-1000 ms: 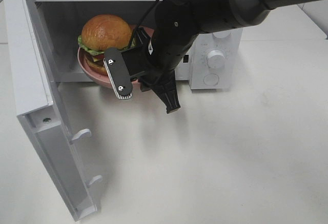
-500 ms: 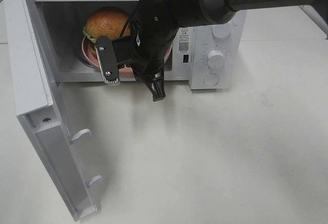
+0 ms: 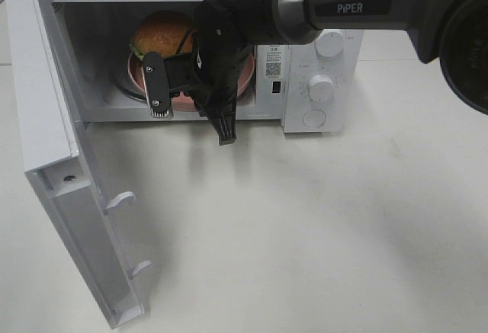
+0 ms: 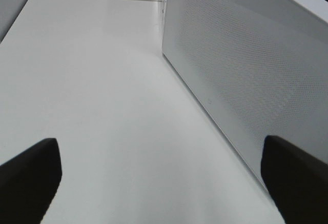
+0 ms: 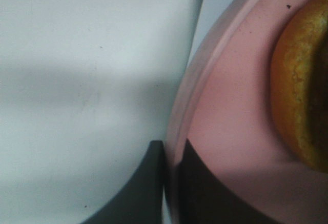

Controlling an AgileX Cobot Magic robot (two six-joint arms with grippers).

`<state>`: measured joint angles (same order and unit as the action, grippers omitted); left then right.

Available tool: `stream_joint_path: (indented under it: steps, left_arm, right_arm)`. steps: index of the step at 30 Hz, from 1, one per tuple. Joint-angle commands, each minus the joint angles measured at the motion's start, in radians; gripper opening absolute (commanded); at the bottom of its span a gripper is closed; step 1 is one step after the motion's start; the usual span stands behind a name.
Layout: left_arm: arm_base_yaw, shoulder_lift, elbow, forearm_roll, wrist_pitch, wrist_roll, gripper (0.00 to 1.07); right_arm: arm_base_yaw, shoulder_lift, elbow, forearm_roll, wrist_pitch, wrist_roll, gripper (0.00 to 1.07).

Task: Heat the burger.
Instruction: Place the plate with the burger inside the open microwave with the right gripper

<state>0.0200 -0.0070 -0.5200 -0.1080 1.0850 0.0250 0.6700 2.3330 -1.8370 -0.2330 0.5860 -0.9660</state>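
Clenched tight with the right gripper on the rim of the pink plate, one dark finger outside the rim, the other on the pink inner face. Reaching with that arm through the open front of the white microwave, pinching the plate at its near edge. Spread wide with the left gripper, holding nothing and touching nothing, only its two dark fingertips in sight at the corners of the left wrist view, above bare white table and just beside a perforated white panel; out of sight in the high view. On the plate, inside the microwave cavity: the burger, upright, glossy brown bun uppermost, a bit of green lettuce at its left edge, lower layers hidden behind the arm. Cannot tell whether set down on the cavity floor or held just above it. Swung wide open to the left: the microwave door, hinged on that side, two latch hooks on its inner face. To the right of the cavity, a control panel with two round knobs, one above the other, and a button below. Across the middle and right of the cavity mouth: the right arm itself, blocking the view of most of the plate.
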Motion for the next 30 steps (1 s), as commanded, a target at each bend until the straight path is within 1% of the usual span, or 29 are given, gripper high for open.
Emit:
stream_joint_path:
  steps: [1,6,8,9,10,11,13,16,24,30]
  left_arm:
    - [0.0,-0.015,0.003,-0.001,-0.014,-0.003,0.98]
    - [0.0,-0.015,0.003,-0.001,-0.014,-0.003,0.98]
    - [0.0,-0.015,0.003,-0.001,-0.014,-0.003,0.98]
    - [0.0,-0.015,0.003,-0.001,-0.014,-0.003,0.98]
    - [0.0,-0.015,0.003,-0.001,-0.014,-0.003,0.98]
    - [0.0,-0.015,0.003,-0.001,-0.014,-0.003,0.98]
    - [0.0,-0.015,0.003,-0.001,-0.014,-0.003,0.98]
    - [0.0,-0.015,0.003,-0.001,-0.014,-0.003,0.98]
    - [0.0,-0.015,0.003,-0.001,-0.014,-0.003,0.98]
    - [0.0,-0.015,0.003,-0.001,-0.014,-0.003,0.98]
  right_arm:
    - [-0.014,0.001,-0.033,-0.02,-0.039,0.018,0.0]
    - [-0.016,0.026,-0.08,-0.021,-0.038,0.018,0.0]
    - [-0.016,0.049,-0.119,-0.02,-0.037,0.023,0.0]
    - [-0.016,0.049,-0.119,-0.02,-0.037,0.023,0.0]
    - [-0.016,0.068,-0.152,-0.018,-0.037,0.035,0.0]
    - [-0.016,0.068,-0.152,-0.018,-0.037,0.035,0.0]
    - [-0.016,0.092,-0.196,-0.016,-0.034,0.052,0.0]
    - [-0.016,0.111,-0.223,-0.014,-0.034,0.052,0.0]
    - [-0.015,0.15,-0.266,-0.012,-0.039,0.04,0.0]
    - [-0.013,0.151,-0.266,-0.012,-0.05,0.032,0.01]
